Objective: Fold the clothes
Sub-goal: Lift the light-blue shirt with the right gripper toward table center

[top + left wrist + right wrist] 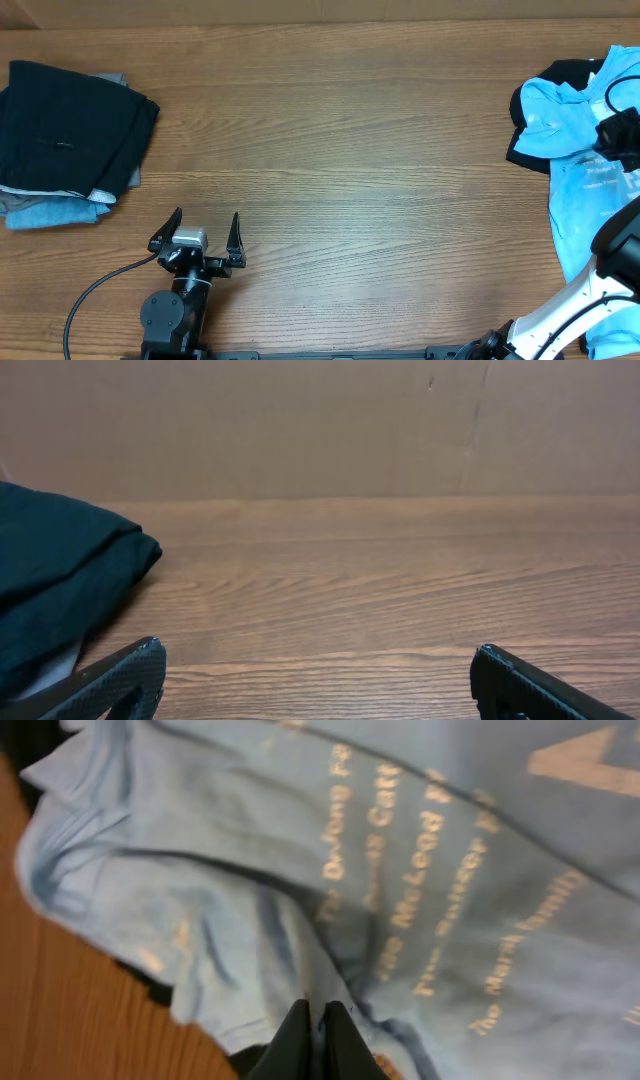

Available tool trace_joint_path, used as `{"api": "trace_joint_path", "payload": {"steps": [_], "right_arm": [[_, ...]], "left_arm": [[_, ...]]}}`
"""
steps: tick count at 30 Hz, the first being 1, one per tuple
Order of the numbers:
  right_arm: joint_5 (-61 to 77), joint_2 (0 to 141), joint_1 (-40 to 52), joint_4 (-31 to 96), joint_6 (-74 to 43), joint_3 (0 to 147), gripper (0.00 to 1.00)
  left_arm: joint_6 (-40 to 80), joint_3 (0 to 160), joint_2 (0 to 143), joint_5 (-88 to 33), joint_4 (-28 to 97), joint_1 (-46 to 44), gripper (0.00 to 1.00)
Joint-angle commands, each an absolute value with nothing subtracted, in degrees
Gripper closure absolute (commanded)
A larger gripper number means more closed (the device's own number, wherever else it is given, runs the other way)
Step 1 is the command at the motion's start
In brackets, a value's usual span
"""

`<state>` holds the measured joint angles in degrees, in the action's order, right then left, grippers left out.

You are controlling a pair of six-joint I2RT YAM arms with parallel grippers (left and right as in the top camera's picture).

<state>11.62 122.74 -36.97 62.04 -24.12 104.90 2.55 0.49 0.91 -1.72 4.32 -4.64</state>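
Right gripper [313,1020] was pinched together on a fold of the sky-blue T-shirt [580,130], which lay crumpled at the counter's [350,150] right edge over a black shirt [522,150]. Left gripper [207,216] hovered, jaws wide apart, holding nothing, near the folded pile [70,140].

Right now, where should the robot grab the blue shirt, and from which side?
Pinch a raised fold of the blue shirt near its loose edge, coming down from above. It lies crumpled over a black shirt, so a sideways grab might catch both.
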Motion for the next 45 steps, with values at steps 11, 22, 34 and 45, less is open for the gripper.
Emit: {"api": "trace_joint_path", "payload": {"steps": [11,22,34,45], "right_arm": [[27.4,85.5,-33.8,58.3,-17.5,106.7,0.96],[28.0,64.6,7.8,50.7,-15.2,106.6,0.96],[28.0,77.5,24.7,49.1,-14.9,106.5,0.96],[24.0,77.1,24.8,54.1,-14.4,106.5,0.96]], "left_arm": [[1.3,0.3,0.7,-2.4,4.3,-5.0,0.00],[1.3,0.3,0.7,-2.3,4.3,-5.0,0.00],[1.3,0.3,0.7,-2.4,4.3,-5.0,0.00],[1.3,0.3,0.7,-2.4,4.3,-5.0,0.00]]}}
